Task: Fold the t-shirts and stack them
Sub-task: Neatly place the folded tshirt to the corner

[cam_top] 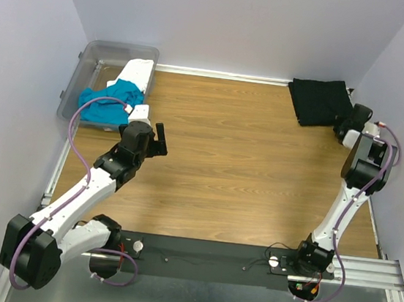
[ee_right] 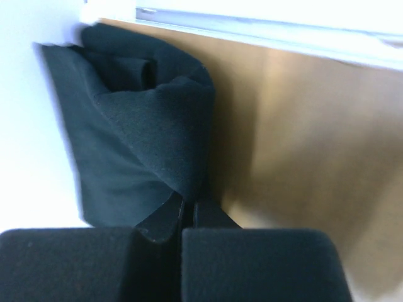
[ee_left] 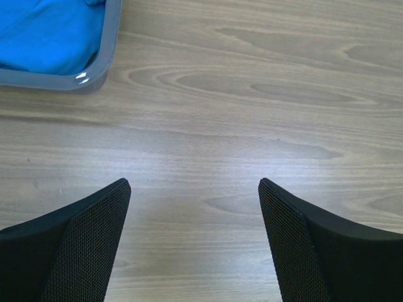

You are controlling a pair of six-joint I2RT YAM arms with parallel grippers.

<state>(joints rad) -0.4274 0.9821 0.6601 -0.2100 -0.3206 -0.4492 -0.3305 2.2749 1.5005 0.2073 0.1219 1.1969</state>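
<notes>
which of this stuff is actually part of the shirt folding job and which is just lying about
Part of the job:
black t-shirt
turquoise t-shirt
white t-shirt

Just lying about:
clear plastic bin, holding the turquoise and white shirts

Upper left of the overhead view: a clear plastic bin (cam_top: 88, 60) sits tucked into the corner, right on the wooden tabletop (cam_top: 244, 171). Wood grain fills the middle of the frame. Along the top, a white trim strip (cam_top: 226, 74) runs at the foot of the pale back wall (cam_top: 232, 22). Across the bottom, a black plate (cam_top: 203, 258), with a silver rail (cam_top: 368, 271) at lower right.
</notes>
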